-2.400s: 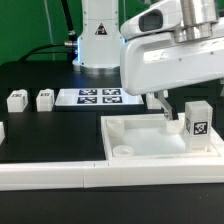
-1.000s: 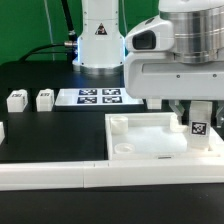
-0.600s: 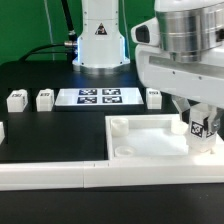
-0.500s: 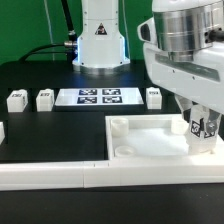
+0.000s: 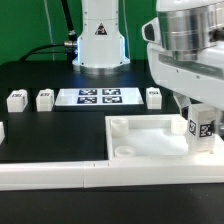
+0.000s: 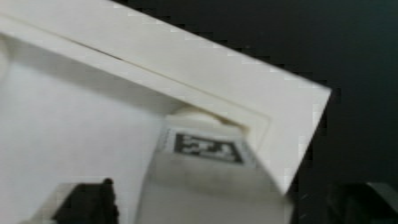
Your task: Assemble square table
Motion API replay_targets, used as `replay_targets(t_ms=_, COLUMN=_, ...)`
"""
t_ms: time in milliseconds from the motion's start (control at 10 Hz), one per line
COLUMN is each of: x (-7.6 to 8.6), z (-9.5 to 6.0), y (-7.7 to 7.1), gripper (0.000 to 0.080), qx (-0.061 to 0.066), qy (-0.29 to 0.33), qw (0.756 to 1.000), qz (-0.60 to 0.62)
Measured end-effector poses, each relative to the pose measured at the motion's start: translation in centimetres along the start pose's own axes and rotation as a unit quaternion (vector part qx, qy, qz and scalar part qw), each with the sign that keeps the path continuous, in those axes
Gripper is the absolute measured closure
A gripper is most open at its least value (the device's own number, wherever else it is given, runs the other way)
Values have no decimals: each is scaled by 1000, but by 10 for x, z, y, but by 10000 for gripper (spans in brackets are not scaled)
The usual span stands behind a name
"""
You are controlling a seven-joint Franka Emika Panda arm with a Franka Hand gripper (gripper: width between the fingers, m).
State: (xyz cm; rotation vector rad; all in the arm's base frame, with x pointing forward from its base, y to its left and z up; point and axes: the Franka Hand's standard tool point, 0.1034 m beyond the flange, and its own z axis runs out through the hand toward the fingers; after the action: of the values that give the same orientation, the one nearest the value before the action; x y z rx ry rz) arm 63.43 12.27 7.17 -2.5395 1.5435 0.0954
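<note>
"Legs first: where do we see them?"

"One leg (image 5: 203,130) stands upright inside the square table top (image 5: 150,138), at the exterior view's right. The wrist view shows that leg (image 6: 210,147) tucked into a corner of the top's (image 6: 107,110) raised rim, tag showing. On the black table (image 5: 50,130) we count a loose leg (image 5: 15,100) and a second loose leg (image 5: 44,99) to the exterior view's left of the marker board (image 5: 98,97), and a third loose leg (image 5: 154,96) to its right."

"And the gripper?"

"Our gripper (image 5: 197,112) hangs right over the upright leg, with the arm's white body hiding most of it. We cannot tell whether its jaws press the leg or stand free of it. In the blurred wrist view we make out two dark fingers (image 6: 89,203)."

"Where does the top lie?"

"Flat on the black table, close against the long border rail (image 5: 60,175) along the near edge. We see a round socket (image 5: 122,150) in its near corner at the exterior view's left."
</note>
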Motion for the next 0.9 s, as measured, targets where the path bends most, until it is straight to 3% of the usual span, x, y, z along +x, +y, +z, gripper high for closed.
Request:
replay_targets(t_ms=100, x=-10, z=-2, y=-1, gripper=163, qx=-17, qy=5, qw=998, qz=-62)
replay_targets(t_ms=200, x=-15, z=-5, y=-4, gripper=163, qx=-10, qy=10, qw=995, qz=-96)
replay_targets(t_ms=400, x=-14, z=-4, y=-2, gripper=152, qx=-15, qy=8, qw=980, qz=-198)
replay_targets(t_ms=900, x=6, z=-3, y=6, gripper=151, qx=-21, qy=11, qw=891, qz=-454)
